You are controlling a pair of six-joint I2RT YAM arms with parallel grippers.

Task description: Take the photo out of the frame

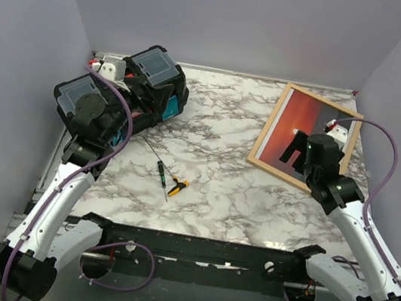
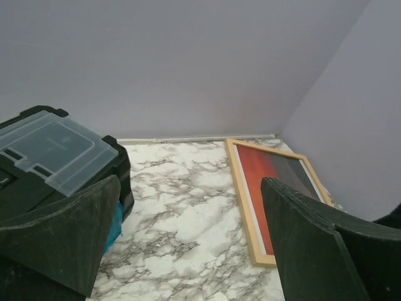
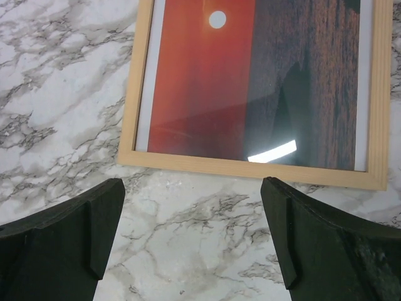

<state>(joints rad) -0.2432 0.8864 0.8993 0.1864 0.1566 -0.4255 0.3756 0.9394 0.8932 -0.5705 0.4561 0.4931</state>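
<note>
— While the frame point(image 3: 250, 168) lay flat at the far right of the table point(image 1: 217, 191), where was the photo point(image 3: 200, 81)?
— Inside it, behind the pane. The right gripper point(image 3: 191, 188) hovered at its near edge, jaws wide, empty; the left gripper point(image 2: 191, 183) likewise, beside the toolbox point(image 2: 50, 147)

From above, the right arm point(image 1: 333, 183) covered the near right of the frame point(image 1: 269, 125) and photo point(image 1: 300, 120). The right wrist view cut off the frame's far end. In the left wrist view a finger point(image 2: 304, 241) of the left claw point(image 2: 191, 182) hid the frame's near corner, and the edge cut the toolbox point(image 2: 53, 150).
</note>
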